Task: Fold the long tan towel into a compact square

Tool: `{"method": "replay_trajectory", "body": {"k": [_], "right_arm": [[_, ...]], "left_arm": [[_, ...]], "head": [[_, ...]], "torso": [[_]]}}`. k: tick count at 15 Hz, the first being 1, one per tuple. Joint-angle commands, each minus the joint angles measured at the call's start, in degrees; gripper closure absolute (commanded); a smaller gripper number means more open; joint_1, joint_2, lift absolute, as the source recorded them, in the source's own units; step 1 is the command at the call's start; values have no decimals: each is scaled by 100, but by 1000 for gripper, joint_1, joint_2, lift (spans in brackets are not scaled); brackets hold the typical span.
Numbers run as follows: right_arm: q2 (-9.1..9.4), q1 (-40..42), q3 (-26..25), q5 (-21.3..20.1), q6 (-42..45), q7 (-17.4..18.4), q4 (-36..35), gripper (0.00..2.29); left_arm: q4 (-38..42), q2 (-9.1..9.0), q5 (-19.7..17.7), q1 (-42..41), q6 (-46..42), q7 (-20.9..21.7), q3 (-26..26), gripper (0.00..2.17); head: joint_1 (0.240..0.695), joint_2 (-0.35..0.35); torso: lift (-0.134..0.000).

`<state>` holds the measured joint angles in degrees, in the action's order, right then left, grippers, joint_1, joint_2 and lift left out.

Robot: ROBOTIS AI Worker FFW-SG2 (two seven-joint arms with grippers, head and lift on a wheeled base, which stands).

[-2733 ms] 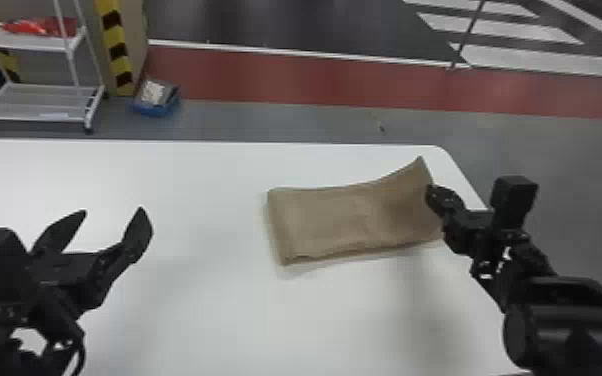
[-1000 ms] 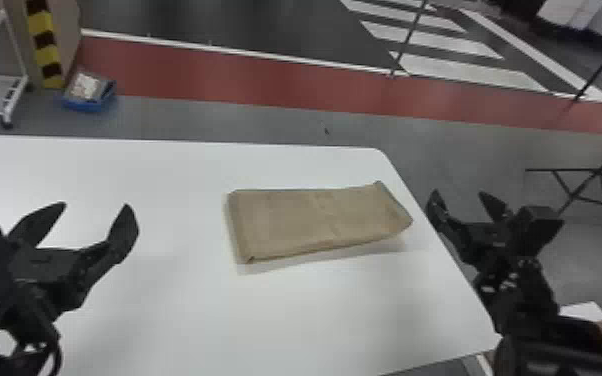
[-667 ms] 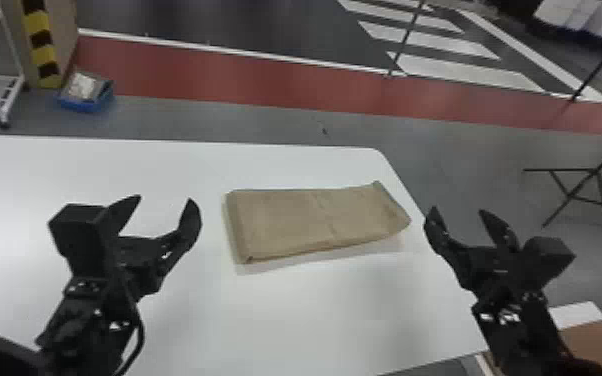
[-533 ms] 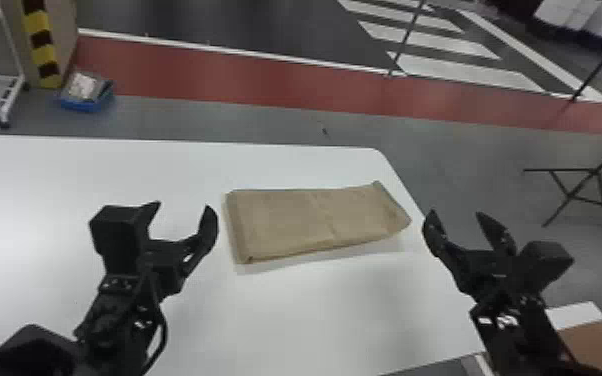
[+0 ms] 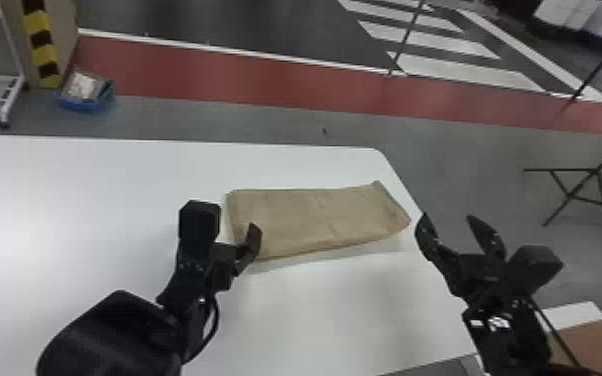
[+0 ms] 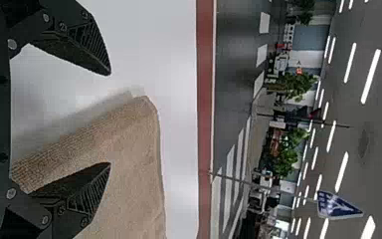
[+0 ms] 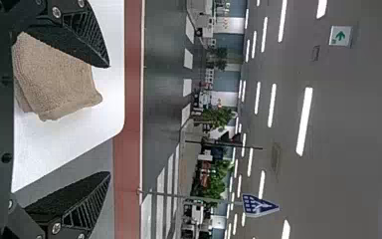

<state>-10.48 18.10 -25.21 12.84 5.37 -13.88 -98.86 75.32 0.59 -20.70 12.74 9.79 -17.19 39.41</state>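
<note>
Since the earlier frames, the left gripper (image 5: 236,246) has moved in to the near corner of the towel's left end, and the right gripper (image 5: 447,218) has drawn off from its right end. Both grippers are empty, each with two fingers spread wide. One towel (image 5: 315,215) lies folded in a long rectangle on the one white table (image 5: 90,200), near its far right corner. The left arm slants forward from the bottom edge; the right arm rises at the lower right, fingers pointing forward beside the table's right edge. One blue bin (image 5: 85,104) sits on the floor beyond.
</note>
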Motion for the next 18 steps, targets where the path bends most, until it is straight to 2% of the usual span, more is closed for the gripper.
{"method": "replay_trajectory", "body": {"k": [1,8,10,15,16,18], "right_arm": [[-42,-61,-1,-10,82,-10,157,127],[-50,-255,25,-54,82,-27,403,127],[-59,-272,25,-54,82,-45,403,127],[-77,-299,34,-54,82,-80,385,127],[-77,-290,34,-54,64,-80,368,127],[-77,-290,34,-54,64,-80,342,130]], "left_arm": [[-246,-74,-48,141,2,40,85,275],[-413,-74,-40,308,142,189,243,461],[-413,-74,-31,308,353,189,234,603],[-378,-74,22,299,617,313,304,606],[-342,-74,66,282,634,313,322,680],[-211,-74,119,229,687,251,313,1082]], "head": [[695,-350],[695,-350],[695,-350],[695,-350],[695,-350],[695,-350]], "torso": [[-123],[-123],[-123],[-123],[-123],[-123]]}}
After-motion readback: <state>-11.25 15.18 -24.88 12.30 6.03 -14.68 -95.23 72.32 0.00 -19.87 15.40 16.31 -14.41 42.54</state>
